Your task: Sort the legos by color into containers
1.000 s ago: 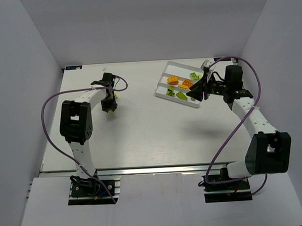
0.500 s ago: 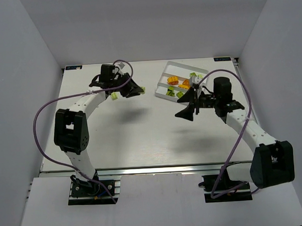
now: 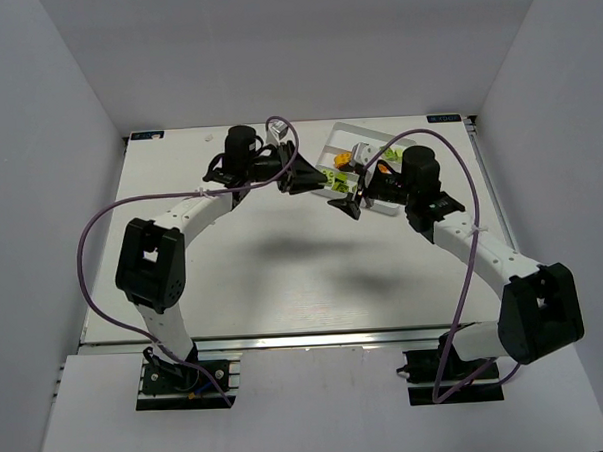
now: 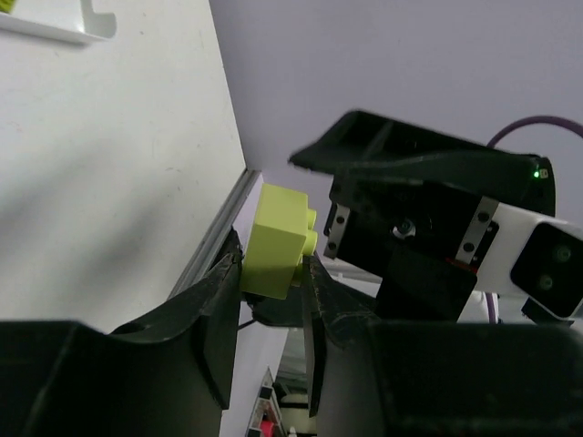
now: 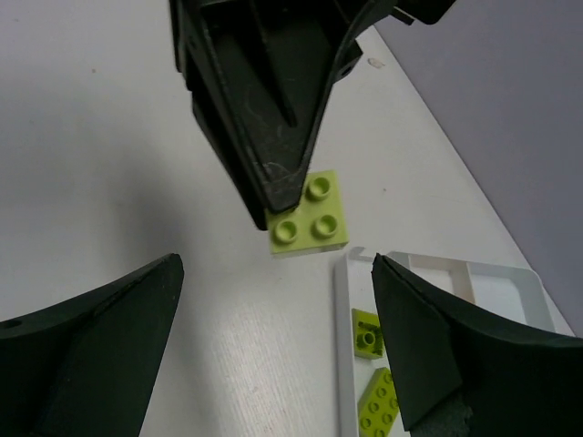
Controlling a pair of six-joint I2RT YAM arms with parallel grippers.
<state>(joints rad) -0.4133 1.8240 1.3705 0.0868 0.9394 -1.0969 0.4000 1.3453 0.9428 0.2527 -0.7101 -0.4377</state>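
the lime brick point(image 4: 276, 238) is pinched between the tips of the left pincer point(image 3: 305, 176), held above the counter point(image 3: 234, 279) just outside the near corner of the white tray point(image 5: 343, 300), not yet over any compartment. the right pincer point(image 5: 273, 364) is spread wide and empty, hung right in front of the loaded one, with the brick framed in its gap. trouble is to be expected here: the two pincers are crowded close, and a knock could be dealt if either is driven on toward the tray. the brick is gripped by its lower part only, much of it standing proud of the tips, so it could be twisted out or dropped short onto the counter. lime pieces point(image 5: 367, 335) are seen in the nearest compartment and an orange brick point(image 3: 344, 159) further back, so colours could be mixed by a release made too deep. the way in is barred by the right arm point(image 3: 472, 244), by which much of the tray is hidden from above
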